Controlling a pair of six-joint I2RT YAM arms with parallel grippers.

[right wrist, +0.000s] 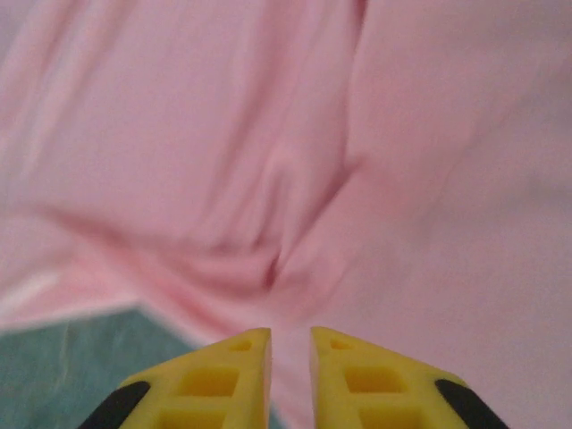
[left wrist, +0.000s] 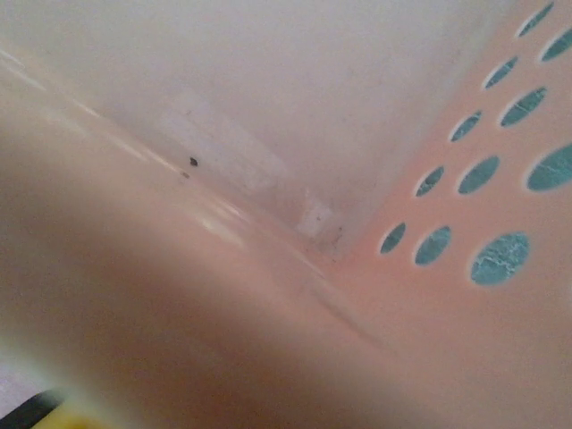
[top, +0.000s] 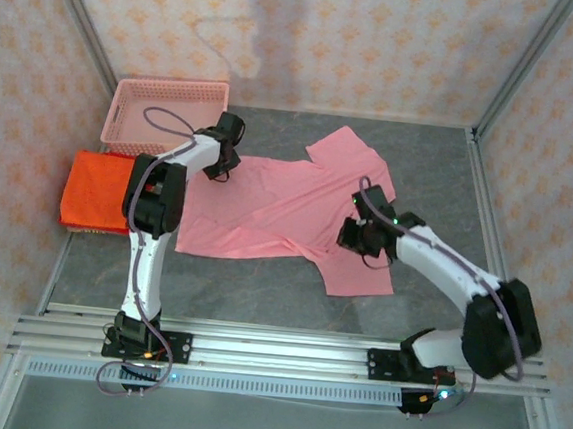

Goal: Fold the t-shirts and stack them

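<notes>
In the top view, the left arm covers the left edge of the pink shirt and one side of the folded orange shirts. The left gripper sits under its own wrist, so I cannot tell how its jaws stand. The left wrist view is blurred only in its lower part. A pink mass lies over the lower half, and I cannot tell if it is cloth or plastic. The basket wall is fairly sharp. In the right wrist view, the lower edge cuts the fingers of the right gripper, and the shirt is out of focus.
</notes>
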